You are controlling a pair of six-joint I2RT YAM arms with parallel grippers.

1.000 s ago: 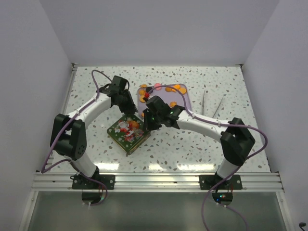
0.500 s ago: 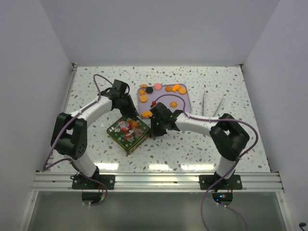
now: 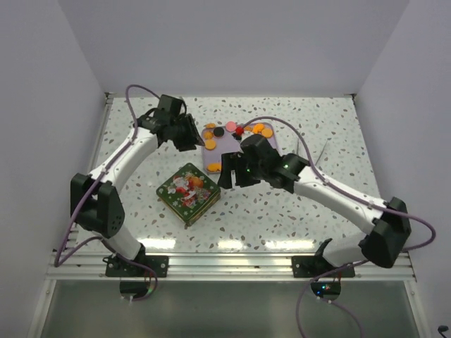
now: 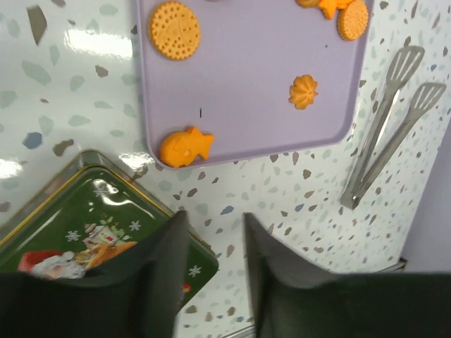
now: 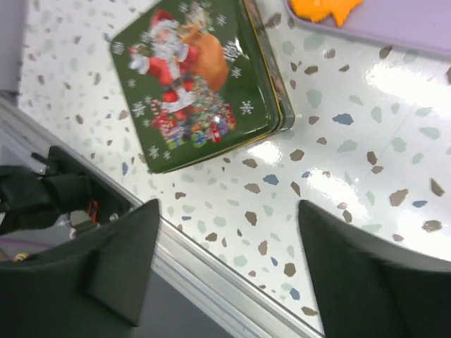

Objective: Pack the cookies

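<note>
Cookies (image 4: 174,29): orange rounds, a flower and a fish, scattered on the lilac tray (image 4: 246,84).
Tin (image 5: 197,77): green with a Santa lid, just beside the tray's near corner.
Tongs (image 4: 384,134): on the table, right of the tray.
Left gripper (image 4: 215,225): at the tray's left edge, fingers slightly apart, empty.
Right gripper (image 5: 227,208): between tin and tray, fingers wide apart, empty.

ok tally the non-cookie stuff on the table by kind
purple tray: 1
christmas tin: 1
tongs: 1
total: 3
</note>
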